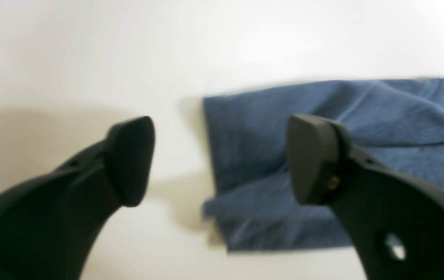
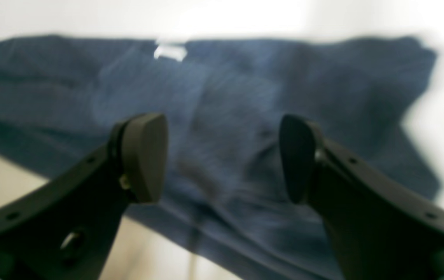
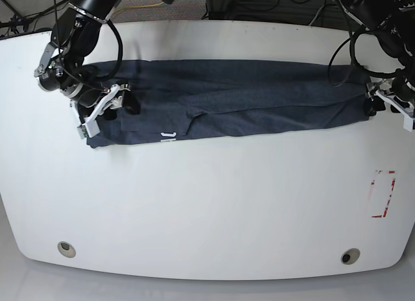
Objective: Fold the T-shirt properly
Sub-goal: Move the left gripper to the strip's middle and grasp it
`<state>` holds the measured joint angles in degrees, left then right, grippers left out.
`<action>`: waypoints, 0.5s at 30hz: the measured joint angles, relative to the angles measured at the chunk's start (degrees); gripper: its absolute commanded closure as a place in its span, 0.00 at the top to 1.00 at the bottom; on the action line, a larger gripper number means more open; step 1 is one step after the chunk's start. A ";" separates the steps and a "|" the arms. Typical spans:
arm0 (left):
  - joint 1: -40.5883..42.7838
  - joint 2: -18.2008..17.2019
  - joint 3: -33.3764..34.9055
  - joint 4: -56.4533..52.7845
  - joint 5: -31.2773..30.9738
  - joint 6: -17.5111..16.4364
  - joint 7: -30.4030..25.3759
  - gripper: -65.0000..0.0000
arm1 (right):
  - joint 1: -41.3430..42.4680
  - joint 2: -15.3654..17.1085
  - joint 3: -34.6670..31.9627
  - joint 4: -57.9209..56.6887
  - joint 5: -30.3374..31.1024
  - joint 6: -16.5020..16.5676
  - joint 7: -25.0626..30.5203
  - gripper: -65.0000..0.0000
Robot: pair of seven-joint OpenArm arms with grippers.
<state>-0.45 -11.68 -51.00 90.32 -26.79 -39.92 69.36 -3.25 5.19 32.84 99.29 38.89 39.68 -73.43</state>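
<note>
The dark slate-blue T-shirt (image 3: 259, 100) lies as a long band across the far half of the white table (image 3: 207, 204). A small white neck label (image 2: 170, 52) shows at its edge. My right gripper (image 2: 222, 157) hovers open over the shirt's left end (image 3: 107, 113), with only fabric below the gap between its fingers. At the shirt's right end, my left gripper (image 3: 389, 103) is open too. In the left wrist view the left gripper (image 1: 220, 161) straddles the folded edge of the T-shirt (image 1: 362, 109) and holds nothing.
A red-outlined rectangle (image 3: 382, 194) is marked on the table near its right edge. Two round holes (image 3: 65, 248) (image 3: 350, 256) sit near the front edge. Cables run behind the table's far edge.
</note>
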 measured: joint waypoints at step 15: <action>2.71 -2.32 0.76 -11.41 -1.16 -0.04 -0.72 0.79 | -0.13 0.39 -2.93 -6.32 0.35 0.00 2.69 0.66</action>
<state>2.26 -14.00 -50.24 78.91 -27.94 -39.97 68.64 -3.38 5.58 29.91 92.97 39.24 39.68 -70.74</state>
